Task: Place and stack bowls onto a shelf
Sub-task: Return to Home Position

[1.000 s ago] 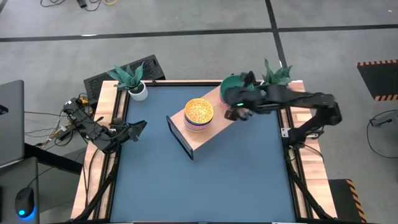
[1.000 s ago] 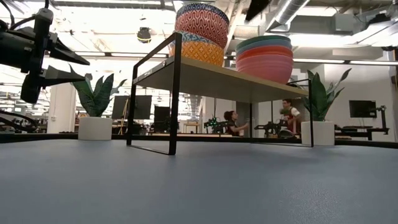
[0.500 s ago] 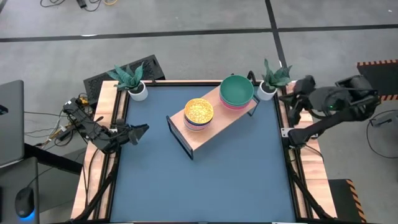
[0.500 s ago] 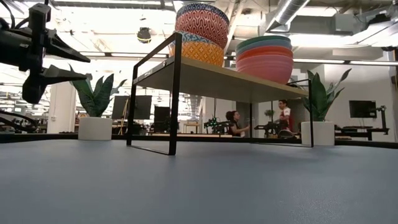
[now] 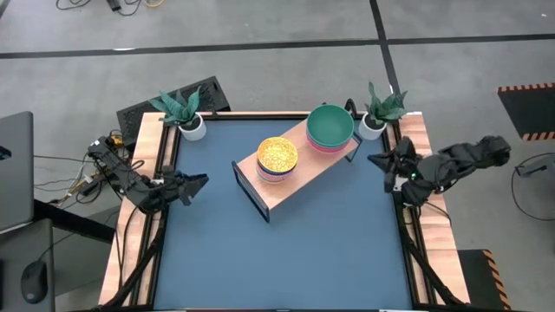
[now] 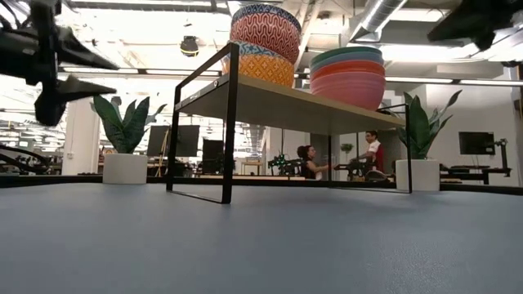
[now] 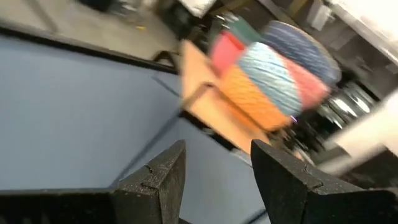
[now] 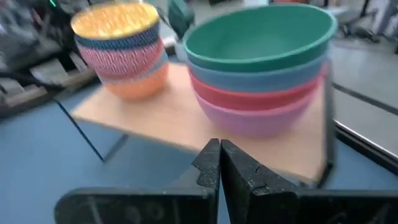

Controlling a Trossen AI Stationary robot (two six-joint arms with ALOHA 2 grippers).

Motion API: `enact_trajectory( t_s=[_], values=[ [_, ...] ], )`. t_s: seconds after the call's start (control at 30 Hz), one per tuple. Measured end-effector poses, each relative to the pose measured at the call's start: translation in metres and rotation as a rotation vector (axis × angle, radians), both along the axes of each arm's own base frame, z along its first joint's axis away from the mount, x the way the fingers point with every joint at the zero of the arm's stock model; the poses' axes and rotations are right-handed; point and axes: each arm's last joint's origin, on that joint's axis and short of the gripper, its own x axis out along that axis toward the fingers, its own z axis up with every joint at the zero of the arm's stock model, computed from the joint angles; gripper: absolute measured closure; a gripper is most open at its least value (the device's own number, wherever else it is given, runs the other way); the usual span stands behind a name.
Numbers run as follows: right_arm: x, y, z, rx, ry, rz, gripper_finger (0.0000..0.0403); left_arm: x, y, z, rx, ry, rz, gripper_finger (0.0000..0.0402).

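Both stacks of bowls (image 5: 277,156) stand on the shelf (image 5: 303,171). Your right gripper (image 5: 381,160), fingers (image 8: 208,165) together and empty, hangs near the green-topped stack (image 5: 330,126); a careless swing could knock the shelf. The left gripper (image 5: 198,180), fingers apart and empty, waits at the left rail (image 5: 156,143).

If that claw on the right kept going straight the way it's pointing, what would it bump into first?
Most likely the shelf end carrying the stack of large bowls, perhaps its pink bottom bowl. The shut right claw aims there; height is hard to judge.
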Motion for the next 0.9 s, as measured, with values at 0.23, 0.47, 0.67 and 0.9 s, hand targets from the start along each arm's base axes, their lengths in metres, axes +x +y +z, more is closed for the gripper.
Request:
enact_trajectory(
  t_s=[0.23,0.47,0.67,0.9],
  values=[
    [-0.001,0.002,-0.023,-0.037,-0.259,0.077,0.0363,0.000,-0.003,0.022,0.156,-0.096,-0.184,0.0236],
    [-0.031,-0.009,-0.023,-0.093,-0.484,0.187,0.0363,-0.009,-0.004,0.052,0.401,-0.369,-0.347,0.0236],
    [-0.030,-0.007,-0.029,-0.136,-0.465,0.254,0.0363,-0.007,-0.006,0.043,0.418,-0.348,-0.378,0.0236],
    [-0.008,0.005,-0.071,-0.038,-0.438,0.281,0.0363,0.001,-0.013,0.018,0.298,-0.163,-0.482,0.0236]
  ],
)
